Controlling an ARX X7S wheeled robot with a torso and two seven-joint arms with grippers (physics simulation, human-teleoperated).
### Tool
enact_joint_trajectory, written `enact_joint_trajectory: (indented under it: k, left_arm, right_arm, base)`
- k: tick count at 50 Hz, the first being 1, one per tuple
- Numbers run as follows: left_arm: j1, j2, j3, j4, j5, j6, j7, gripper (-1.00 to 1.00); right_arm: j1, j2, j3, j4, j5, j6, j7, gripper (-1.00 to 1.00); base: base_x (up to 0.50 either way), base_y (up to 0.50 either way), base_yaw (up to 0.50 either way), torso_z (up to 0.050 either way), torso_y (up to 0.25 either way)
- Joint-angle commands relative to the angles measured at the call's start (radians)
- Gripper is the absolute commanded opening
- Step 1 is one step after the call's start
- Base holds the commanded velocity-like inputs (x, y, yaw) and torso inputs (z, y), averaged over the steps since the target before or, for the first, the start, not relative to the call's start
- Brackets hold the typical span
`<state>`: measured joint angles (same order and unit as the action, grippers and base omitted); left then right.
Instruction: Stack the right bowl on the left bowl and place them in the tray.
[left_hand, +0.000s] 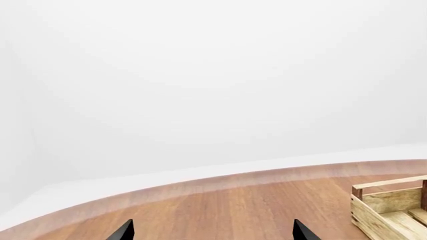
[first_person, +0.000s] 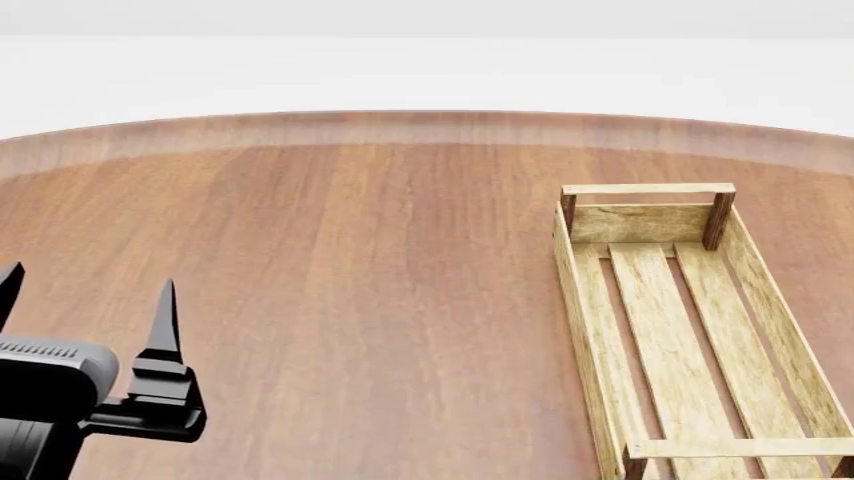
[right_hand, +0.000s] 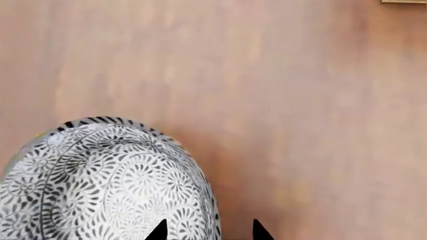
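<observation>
In the head view the tray (first_person: 694, 330) lies on the right part of the round wooden table (first_person: 347, 300), with its long side going from near to far. It is made of pale rough wood, with three slats on the bottom, low walls and darker posts in the far corners, and nothing is inside the part that can be seen. Its near end is cut by the lower edge of the picture. The left gripper (first_person: 83, 315) is at the near left of this view, well apart from the tray; its two black fingers point toward the far side of the table, they are spread apart, and nothing is between them. The left wrist view shows the same two fingertips (left_hand: 123, 231) wide from each other above the bare wood, with one corner of the tray at the edge of that picture and the white background behind the table rim. In the right wrist view a bowl (right_hand: 100, 185) with a black and white pattern of spirals and leaves rests on the table. The right gripper (right_hand: 208, 231) shows only two black tips, one over the rim of the bowl and one just outside it. The tips have a gap between them, but I cannot tell if they press the rim or not. Only a small piece of the tray is seen at one corner of this picture, well apart from the bowl. A second bowl is not seen in any view.
</observation>
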<state>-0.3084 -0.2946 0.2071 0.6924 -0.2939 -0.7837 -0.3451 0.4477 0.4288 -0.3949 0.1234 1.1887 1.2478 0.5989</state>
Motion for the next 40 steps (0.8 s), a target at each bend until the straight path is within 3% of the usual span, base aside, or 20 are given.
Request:
enact_joint_trajectory:
  k: [1, 16, 24, 40]
  left_arm:
    - [0.0, 0.017, -0.02, -0.001, 0.016, 0.005, 0.021, 1.0]
    - [0.007, 0.012, -0.01, -0.002, 0.016, 0.013, 0.015, 1.0]
    - [0.005, 0.011, -0.006, 0.0, 0.013, 0.013, 0.012, 1.0]
    - [0.005, 0.008, -0.004, 0.0, 0.003, 0.016, 0.008, 1.0]
  right_arm:
    - [0.0, -0.022, -0.024, 0.032, -0.053, -0.028, -0.073, -1.0]
    - [-0.011, -0.014, -0.027, 0.007, -0.046, -0.044, -0.079, -1.0]
    - [-0.012, 0.016, 0.022, -0.115, -0.019, -0.11, -0.123, -1.0]
    - [0.131, -0.018, 0.075, -0.04, 0.03, -0.137, -0.192, -1.0]
  base:
    - [0.0, 0.0, 0.0, 0.0, 0.0]
    - [0.0, 0.0, 0.0, 0.0, 0.0]
    - [0.0, 0.0, 0.0, 0.0, 0.0]
    - [0.0, 0.0, 0.0, 0.0, 0.0]
